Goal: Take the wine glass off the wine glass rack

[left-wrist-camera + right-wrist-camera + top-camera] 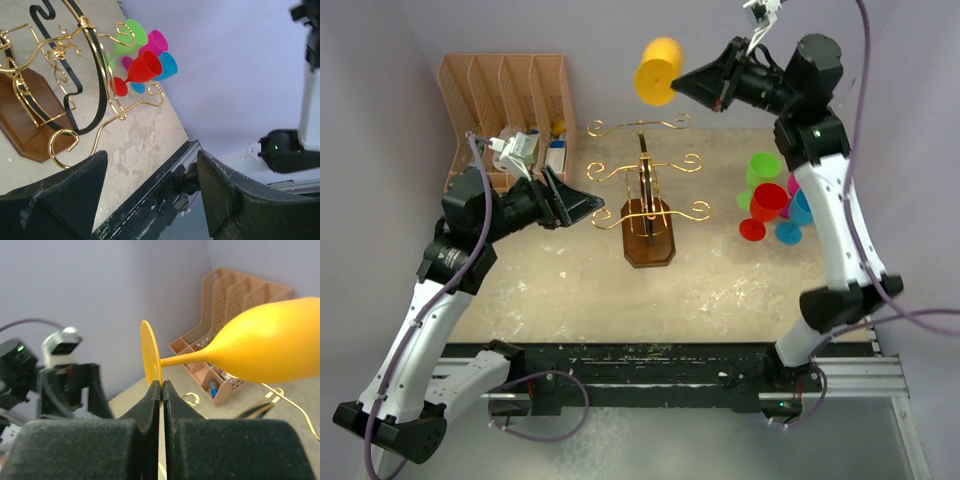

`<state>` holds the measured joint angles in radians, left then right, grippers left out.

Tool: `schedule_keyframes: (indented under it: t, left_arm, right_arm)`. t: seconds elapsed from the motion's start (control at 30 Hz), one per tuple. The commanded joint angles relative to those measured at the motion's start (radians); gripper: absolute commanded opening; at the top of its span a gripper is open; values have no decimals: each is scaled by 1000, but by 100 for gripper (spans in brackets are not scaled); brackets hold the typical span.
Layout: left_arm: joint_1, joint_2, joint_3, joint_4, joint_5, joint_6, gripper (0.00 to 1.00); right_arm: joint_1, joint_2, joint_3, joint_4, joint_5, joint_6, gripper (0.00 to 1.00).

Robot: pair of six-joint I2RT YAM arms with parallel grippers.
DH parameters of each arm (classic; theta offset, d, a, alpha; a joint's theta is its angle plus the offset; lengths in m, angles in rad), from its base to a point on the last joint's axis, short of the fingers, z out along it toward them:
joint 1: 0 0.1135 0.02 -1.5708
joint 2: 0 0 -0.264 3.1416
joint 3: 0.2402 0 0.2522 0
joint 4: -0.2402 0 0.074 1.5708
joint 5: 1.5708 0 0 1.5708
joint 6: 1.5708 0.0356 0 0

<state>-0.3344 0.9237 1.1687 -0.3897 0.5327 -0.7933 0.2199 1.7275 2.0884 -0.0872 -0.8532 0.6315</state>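
The wine glass rack (648,195), gold wire with scroll arms on a dark brown wooden base, stands mid-table; it also shows in the left wrist view (65,80). My right gripper (692,88) is shut on the foot of a yellow wine glass (658,70) and holds it high above and behind the rack, clear of the arms. In the right wrist view the fingers (161,390) pinch the round foot and the glass's bowl (272,342) points right. My left gripper (590,208) is open and empty, just left of the rack.
A tan slotted file organiser (505,110) stands at the back left. A cluster of coloured glasses, red (767,205), green, pink and blue, stands on the table at the right, also in the left wrist view (142,67). The black rail (650,365) runs along the near edge.
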Motion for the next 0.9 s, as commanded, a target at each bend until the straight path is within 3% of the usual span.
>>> schedule_keyframes:
  t: [0.0,0.23,0.43,0.53,0.7,0.87]
  left_arm:
    - [3,-9,59,106,29,-49,76]
    - [3,-47,61,129,26,-126,75]
    - [2,-128,-44,235,14,-305,74]
    - [3,-141,-103,291,42,-410,73]
    - [3,-93,-95,277,102,-518,73]
    - [3,-30,-9,185,105,-526,73]
  right_arm:
    - [141,-232,-29,-297,265,-419,0]
    - [412,-580,-362,-354,636,-663,0]
    - [485,-774,-574,-386,805,-746,0]
    - [522,-816,-660,-370,859,-806,0]
    - [690,-801,-744,-306,1132,-917,0]
    - [907,-746,-779,-148,1428,-1098,0]
